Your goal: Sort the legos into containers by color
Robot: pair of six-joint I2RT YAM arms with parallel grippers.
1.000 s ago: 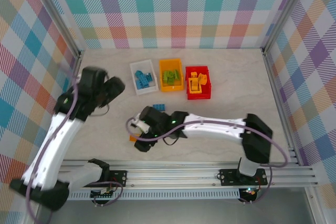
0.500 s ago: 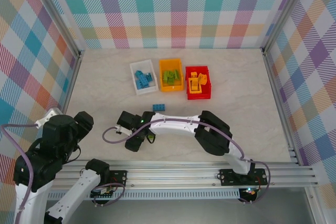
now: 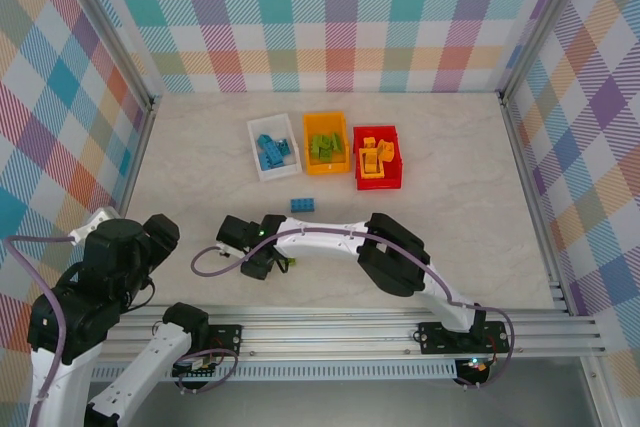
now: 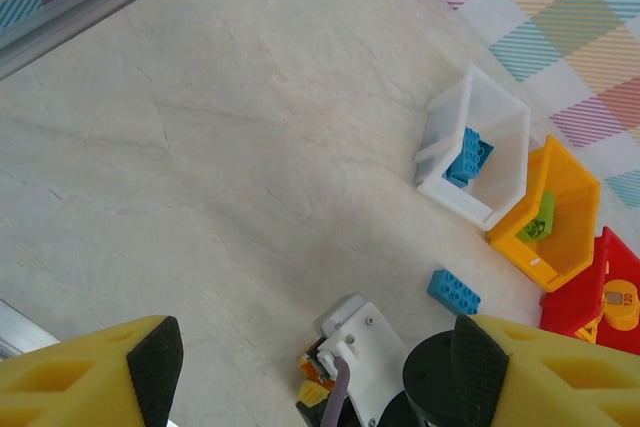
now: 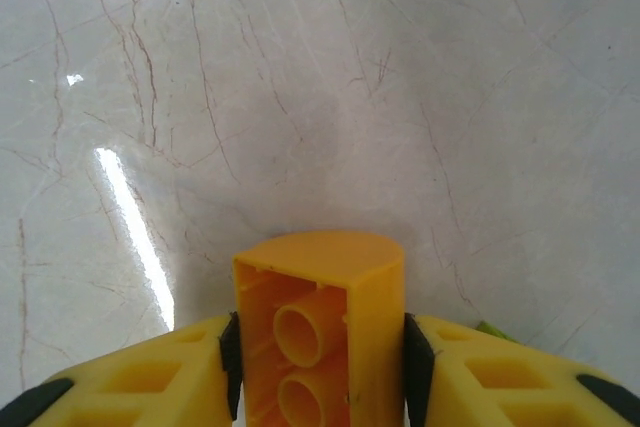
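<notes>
My right gripper [image 5: 320, 347] is shut on a yellow-orange lego [image 5: 320, 317]. Its pads press both sides of the brick, whose hollow underside faces the camera just above the table. From above, this gripper [image 3: 258, 259] sits low at the near left-centre. A loose blue lego [image 3: 303, 205] lies on the table beyond it, also seen as the blue lego [image 4: 454, 292]. A sliver of a green lego [image 5: 490, 329] shows by the right finger. My left gripper [image 4: 318, 372] hangs open and holds nothing, up at the near left. The white bin [image 3: 254, 152], orange bin [image 3: 326, 115] and red bin [image 3: 378, 187] stand in a row at the back.
The white bin [image 4: 500, 137] holds blue bricks, the orange bin [image 4: 570, 172] green ones and the red bin [image 4: 618, 277] yellow ones. A metal rail [image 3: 400, 319] runs along the near edge. Checked walls [image 3: 340, 17] close in the table.
The right gripper has closed on the yellow-orange lego after lowering to the table. The left arm swung from mid-left down to the near-left corner and now holds still.
</notes>
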